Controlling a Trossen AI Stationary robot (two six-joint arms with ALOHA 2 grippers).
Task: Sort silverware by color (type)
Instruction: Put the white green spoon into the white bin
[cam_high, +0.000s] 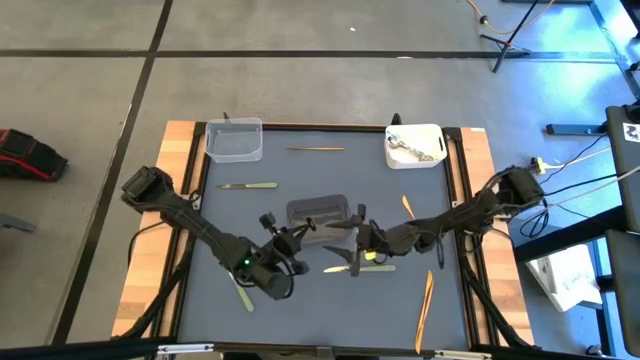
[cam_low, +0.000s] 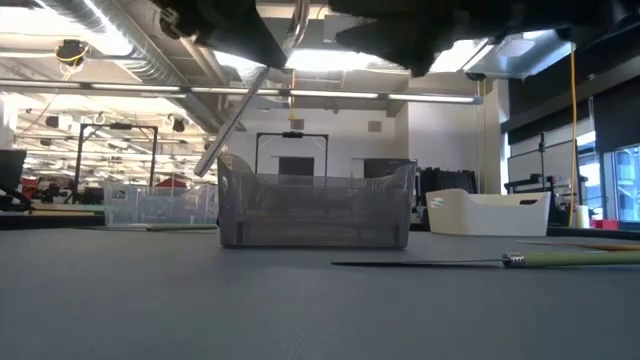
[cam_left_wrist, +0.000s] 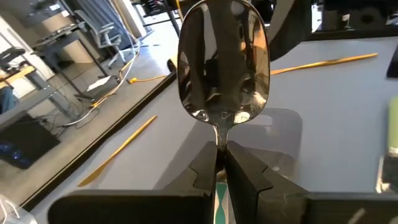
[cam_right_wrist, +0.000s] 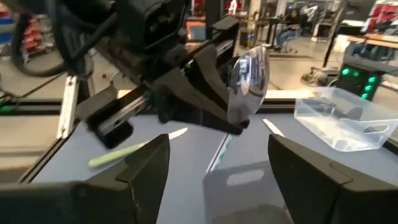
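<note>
My left gripper (cam_high: 292, 238) is shut on a shiny silver spoon (cam_left_wrist: 222, 59), just near-left of the dark grey tub (cam_high: 320, 213). In the low view the spoon's handle (cam_low: 235, 115) slants down above the table. My right gripper (cam_high: 355, 240) is open, faces the spoon from the right, and its fingers (cam_right_wrist: 146, 163) touch nothing. A green-handled knife (cam_high: 370, 267) lies flat beneath it. Other green knives (cam_high: 250, 186) (cam_high: 240, 292) and gold pieces (cam_high: 315, 149) (cam_high: 427, 298) lie about the mat. The white tub (cam_high: 415, 132) holds silver spoons (cam_high: 412, 150). My left gripper pinches the spoon between its two fingers (cam_left_wrist: 245, 171) at the neck (cam_left_wrist: 217, 134), just behind the bowl. The fingers come from the table's left and near side. The bowl (cam_right_wrist: 249, 81) sticks out past the fingertips toward the right gripper. The spoon is lifted clear of the table.
A clear tub (cam_high: 235, 140) stands at the far left corner of the mat. Another gold piece (cam_high: 408, 207) lies right of the grey tub (cam_low: 315, 210). The two arms' grippers are close together over the mat's middle. Wooden borders (cam_high: 150, 280) edge the mat.
</note>
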